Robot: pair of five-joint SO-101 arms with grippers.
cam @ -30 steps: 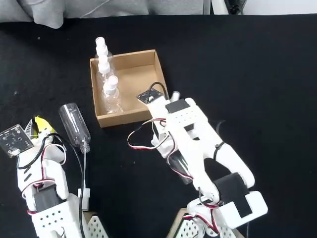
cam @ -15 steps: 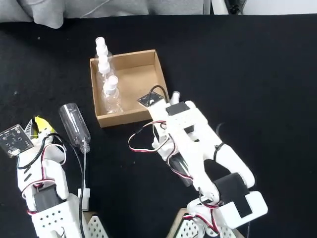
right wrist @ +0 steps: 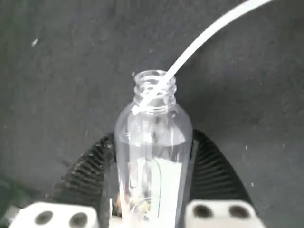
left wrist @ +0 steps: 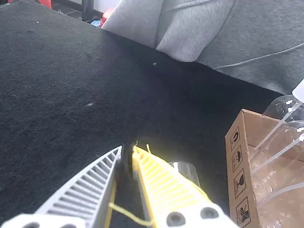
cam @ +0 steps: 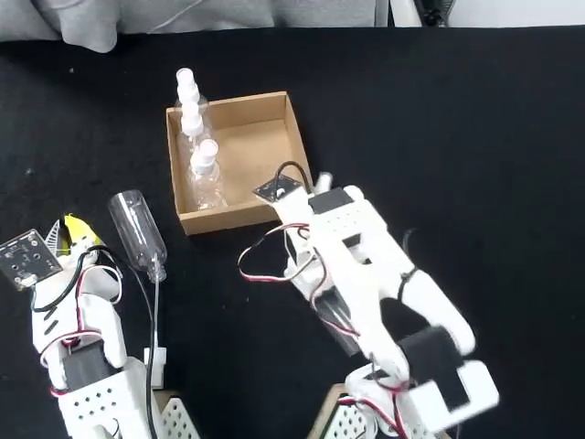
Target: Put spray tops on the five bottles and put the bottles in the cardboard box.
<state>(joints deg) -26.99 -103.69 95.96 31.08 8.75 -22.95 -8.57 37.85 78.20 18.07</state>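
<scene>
Held bottle: a clear, uncapped bottle (right wrist: 153, 118) sits between the two black fingers of the right gripper (right wrist: 153, 145), its open neck pointing away from the wrist.
Tube: a thin white tube (right wrist: 209, 28) runs slantwise across that open neck and ends at the neck's base.
Right gripper: clamped on the bottle's body, one finger on each side, just below the shoulder.
Right arm: in the high view the right arm (cam: 356, 265) stretches from the near edge toward the cardboard box (cam: 242, 137), with its tip beside the box's near right corner.
Lying bottle: a second uncapped bottle (cam: 137, 229) lies on its side on the black table (cam: 475, 137), near the box's near left corner, neck toward the near edge.
Left gripper: the left gripper (left wrist: 127, 156) is just beside the lying bottle's base and apart from it; its grey and yellow fingers are drawn almost together with nothing between them.
Box: three capped bottles (cam: 207, 169) with white spray tops stand in a row along the box's left wall.
</scene>
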